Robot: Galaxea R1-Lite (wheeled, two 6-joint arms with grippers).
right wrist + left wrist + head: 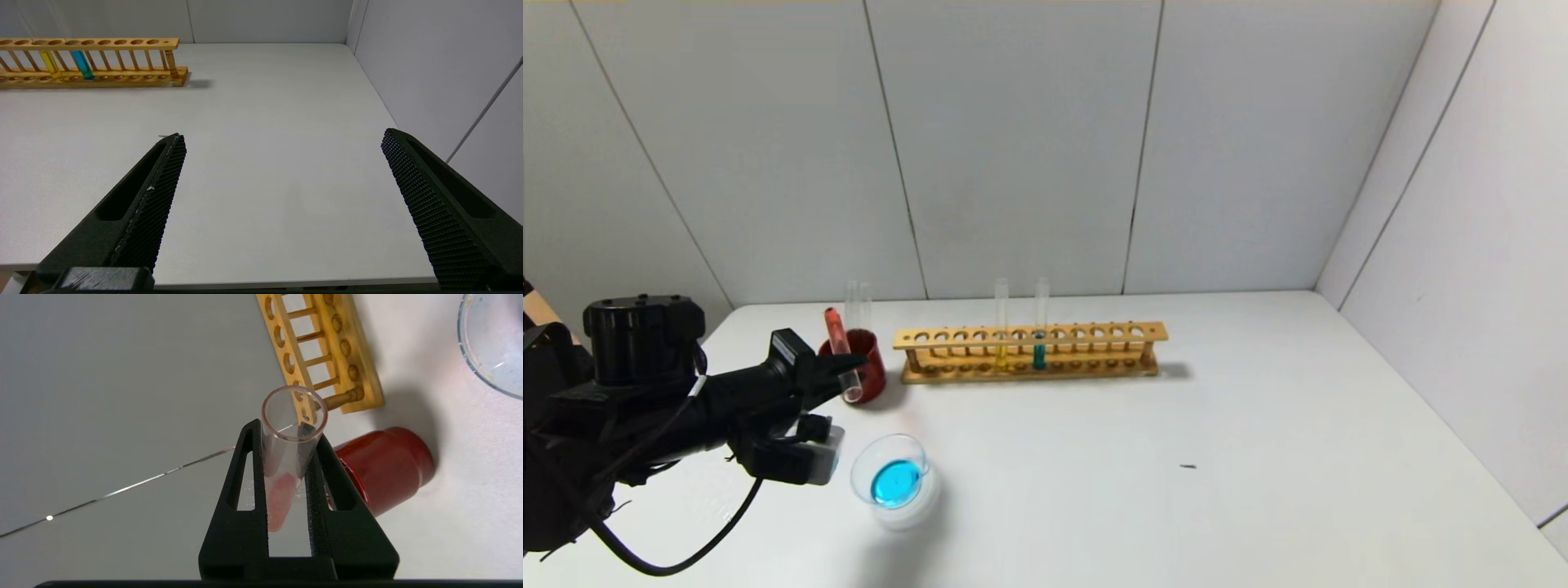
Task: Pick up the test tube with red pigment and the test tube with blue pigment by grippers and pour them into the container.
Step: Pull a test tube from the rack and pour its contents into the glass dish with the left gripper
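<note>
Left gripper point(845, 365) hovering over the bench point(1176, 457) just in front of the dark red cup point(870, 371), fingers point(245, 473) clenched on the test tube with red pigment point(841, 353), tube tilted w/ its open mouth down toward the front and the red liquid sitting up at the closed end. Same thing showing in left wrist view: tube point(286, 457) pinched between both fingers, mouth pointing at the camera. Container point(894, 478) sitting on the bench near the front edge, just below/right of the gripper, already holding a bright blue puddle. Can't tell which tube is the blue one; two clear tubes point(858, 306) standing in the red cup, look empty. Wooden rack point(1029, 351) lying behind and to the right of the cup, w/ a yellow tube point(1001, 327) and a teal-green tube point(1041, 327) standing upright next to each other. Right gripper point(282, 171) held high above the bench on the right, fingers released wide, grasping nothing.
</note>
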